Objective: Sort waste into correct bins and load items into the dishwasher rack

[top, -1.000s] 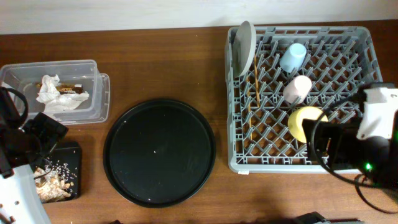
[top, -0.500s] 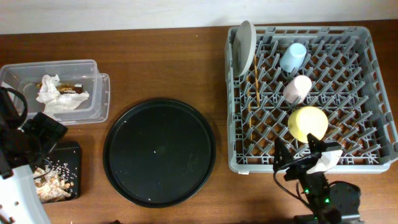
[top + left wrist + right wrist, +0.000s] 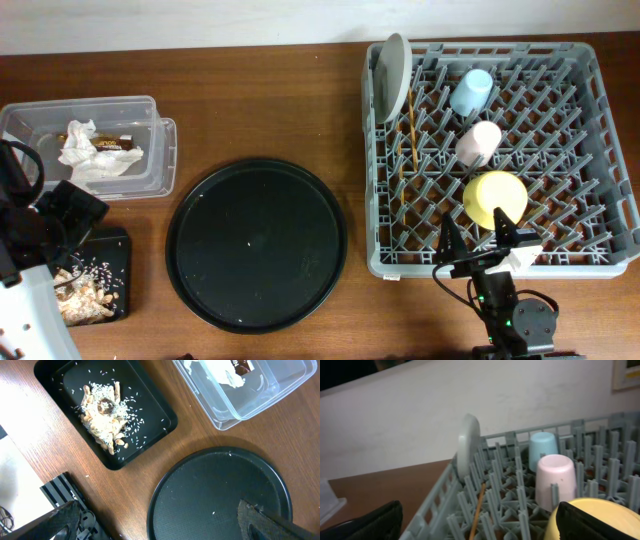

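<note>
Brown wood table (image 3: 270, 110), white wall (image 3: 395, 415) beyond. Right: one rack (image 3: 375, 180) holding one blue cup (image 3: 471, 92), one pink cup (image 3: 479, 142), one bowl (image 3: 495, 197), one plate (image 3: 393, 76) on edge, and chopsticks (image 3: 411, 125). Far left: one tub (image 3: 150, 110) with tissue (image 3: 90, 160). Near left: one flat tray (image 3: 55, 382) with scraps (image 3: 102, 417). Centre: one round tray (image 3: 256, 245). Right gripper (image 3: 473, 235) low at rack's near edge, fingers spread, empty. Left gripper (image 3: 155, 512) raised at near left, spread wide, empty.

Left gripper (image 3: 157, 514), right gripper (image 3: 476, 238): both empty, jaws spread wide.
</note>
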{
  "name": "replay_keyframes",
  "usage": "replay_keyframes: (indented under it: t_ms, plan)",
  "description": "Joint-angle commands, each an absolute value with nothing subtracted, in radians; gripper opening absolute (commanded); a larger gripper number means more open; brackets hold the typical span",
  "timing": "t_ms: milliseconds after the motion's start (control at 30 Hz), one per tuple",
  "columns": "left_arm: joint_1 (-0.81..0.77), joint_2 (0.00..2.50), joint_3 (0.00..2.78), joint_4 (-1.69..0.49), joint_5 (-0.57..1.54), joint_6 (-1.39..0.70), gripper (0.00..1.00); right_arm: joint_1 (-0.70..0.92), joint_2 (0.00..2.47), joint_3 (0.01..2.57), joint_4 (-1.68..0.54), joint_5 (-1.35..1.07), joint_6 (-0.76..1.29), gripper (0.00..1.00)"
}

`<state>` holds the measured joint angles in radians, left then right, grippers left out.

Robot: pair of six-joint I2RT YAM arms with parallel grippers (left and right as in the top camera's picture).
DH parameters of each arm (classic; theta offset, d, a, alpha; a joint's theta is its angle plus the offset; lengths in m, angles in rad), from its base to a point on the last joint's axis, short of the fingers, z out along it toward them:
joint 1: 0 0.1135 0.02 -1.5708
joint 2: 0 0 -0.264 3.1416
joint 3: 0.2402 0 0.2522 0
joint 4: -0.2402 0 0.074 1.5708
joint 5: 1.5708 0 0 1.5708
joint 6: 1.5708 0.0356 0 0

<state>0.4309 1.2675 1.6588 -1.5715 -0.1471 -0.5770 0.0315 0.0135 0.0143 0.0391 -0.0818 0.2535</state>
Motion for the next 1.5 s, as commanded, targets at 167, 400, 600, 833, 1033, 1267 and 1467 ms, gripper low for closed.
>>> replay_keyframes:
  t_ms: [167,400,600,833,1033,1267,1467]
  plan:
    - [0.434,1.262,1.662,-1.573,-0.154,-0.58,0.99,0.027,0.003,0.006,-0.08,0.039,0.08,0.98]
    - [0.434,1.262,1.662,-1.573,-0.154,-0.58,0.99,0.027,0.004,0.006,-0.079,0.035,0.059,0.98]
    - [0.434,1.262,1.662,-1.573,-0.154,-0.58,0.99,0.027,0.004,0.006,-0.079,0.035,0.059,0.98]
    - [0.434,1.262,1.662,-1.573,-0.154,-0.58,0.99,0.027,0.004,0.006,-0.079,0.035,0.059,0.98]
    - [0.435,1.243,1.657,-1.667,-0.25,-0.561,0.99,0.027,0.004,0.006,-0.079,0.035,0.059,0.98]
    - [0.37,0.945,1.17,-1.291,-0.1,-0.557,0.99,0.027,0.004,0.006,-0.079,0.035,0.059,0.98]
    - [0.115,0.622,0.501,-0.651,0.012,-0.392,0.99,0.027,0.004,0.006,-0.079,0.035,0.059,0.98]
